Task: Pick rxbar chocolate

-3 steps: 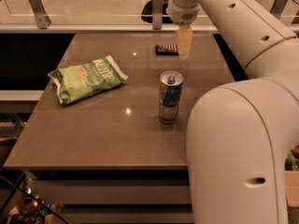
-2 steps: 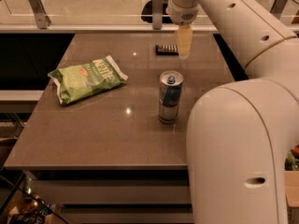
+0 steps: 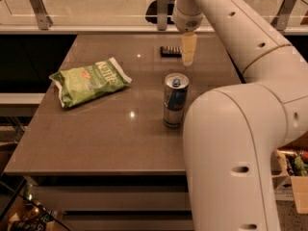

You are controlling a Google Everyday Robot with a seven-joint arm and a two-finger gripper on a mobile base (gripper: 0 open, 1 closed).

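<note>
The robot's white arm (image 3: 226,23) reaches from the lower right over the far part of a brown table (image 3: 110,138). At its end the pale, tapering gripper (image 3: 187,60) points mostly down near the far edge. It shows only as one narrow shape from this side, so whether it is open or closed cannot be told. The rxbar chocolate (image 3: 170,51) lies flat on the tabletop just to the left of the gripper. It is a small dark bar with a row of pale marks, and its right end runs behind the gripper. The gripper does not touch the bar. Nearer the camera, a silver-blue drink can (image 3: 175,100) stands upright, well apart from the bar and close to the arm's large lower segment. A green chip bag (image 3: 89,81) lies flat on the left side of the table, well apart from both the can and the bar. Beyond the table's far edge runs a glass railing with metal posts (image 3: 39,6).
</note>
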